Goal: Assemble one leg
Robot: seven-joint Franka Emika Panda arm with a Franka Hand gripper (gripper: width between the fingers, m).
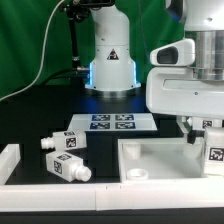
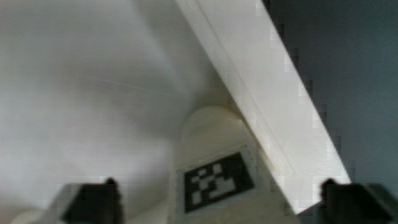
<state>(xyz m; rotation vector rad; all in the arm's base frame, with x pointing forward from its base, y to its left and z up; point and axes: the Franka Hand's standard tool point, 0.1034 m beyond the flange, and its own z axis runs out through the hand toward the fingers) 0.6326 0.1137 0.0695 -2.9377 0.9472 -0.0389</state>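
The white tabletop (image 1: 150, 160) lies at the exterior view's right, rim up. One leg (image 1: 214, 156), a white block with a tag, stands upright in its front right corner. My gripper (image 1: 205, 137) hangs directly over that leg. In the wrist view the leg (image 2: 217, 178) sits against the tabletop's rim wall (image 2: 267, 90), between my dark fingertips (image 2: 93, 200). There is a visible gap on each side, so the gripper (image 2: 214, 202) is open around the leg. Two more legs (image 1: 62, 143) (image 1: 68, 168) lie on the black table at the exterior view's left.
The marker board (image 1: 110, 122) lies flat behind the loose legs. The arm's base (image 1: 110, 60) stands at the back. A white rail (image 1: 60, 190) runs along the front edge, with a short piece (image 1: 8, 160) at the left.
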